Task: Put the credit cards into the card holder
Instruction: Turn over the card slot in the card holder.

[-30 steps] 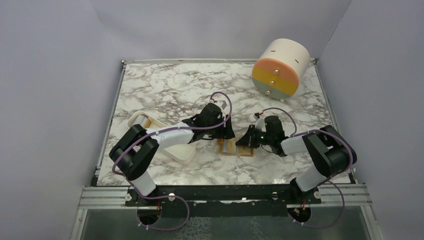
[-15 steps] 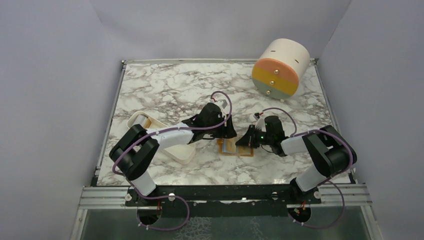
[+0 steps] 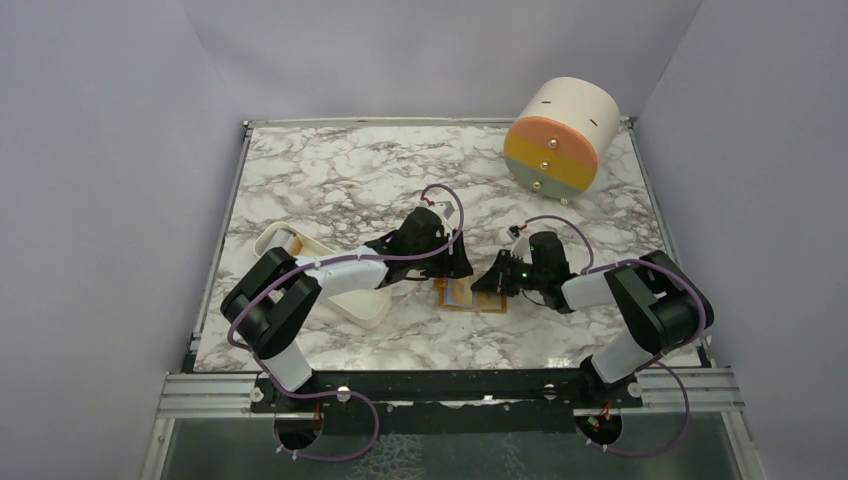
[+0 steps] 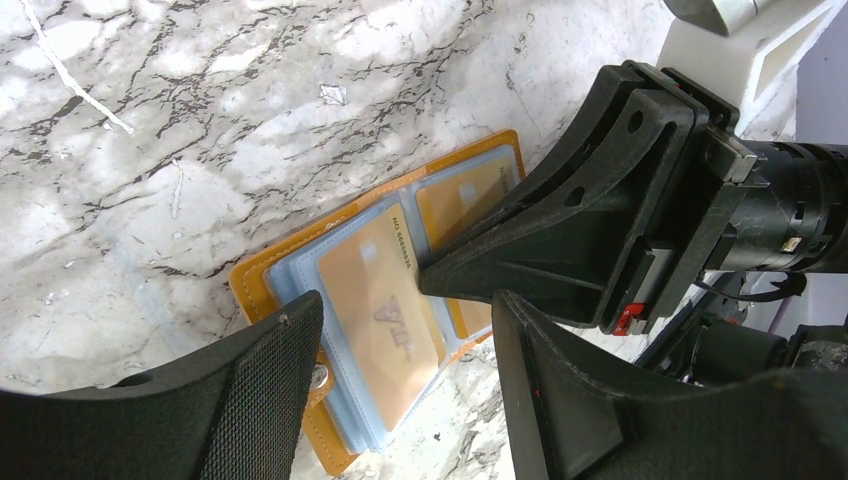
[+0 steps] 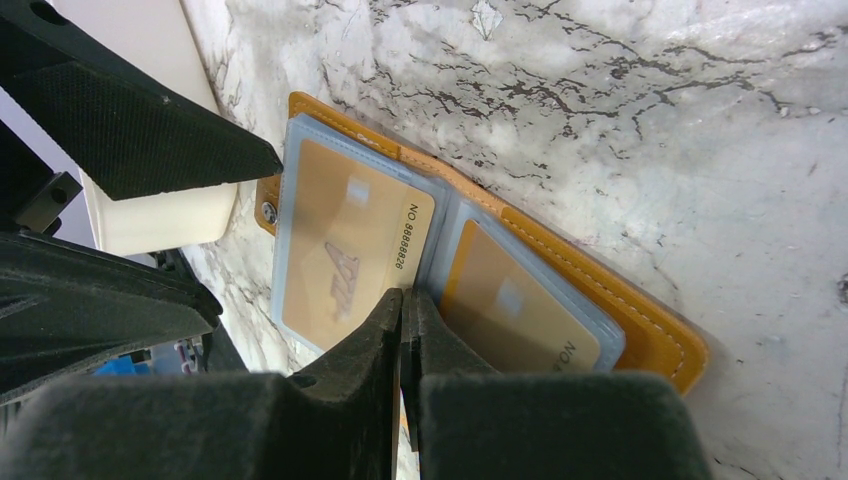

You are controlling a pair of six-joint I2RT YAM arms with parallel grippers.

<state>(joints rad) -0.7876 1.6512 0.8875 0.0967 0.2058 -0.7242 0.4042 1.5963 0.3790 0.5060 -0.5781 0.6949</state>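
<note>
- Card holder (image 3: 455, 295): lies open and flat on the marble counter (image 3: 330, 180), orange-tan rim around blue-grey sleeves, between the wrists of the two arms.
- Numbered credit card (image 5: 340, 262): golden-orange, sits on the card holder's half nearer the left arm (image 3: 340, 272), with a printed number along the edge by the fold; inside the sleeve or merely on it, cannot tell.
- Second credit card (image 5: 520, 322): same colour, lies behind the clear sleeve of the card holder's other half, nearer the right arm (image 3: 592, 290).
- Right jaws: pressed together with no gap, holding nothing; fingertips (image 5: 388, 335) point down at the card holder's fold, between the two cards, by the numbered credit card's corner; touching or not, cannot tell.
- Left jaws: stand wide apart, holding nothing; hover over the card holder's outer edge, with the numbered credit card showing between the two fingers (image 4: 240, 400) in the left wrist view; one tip comes close to the snap stud (image 5: 266, 211) on the card holder's rim.
- White tray (image 3: 366, 314): sits beside the card holder, partly under the left arm.
- Cream-orange drum (image 3: 558, 135): stands well apart from the card holder, at the counter's far corner beyond the right arm.
</note>
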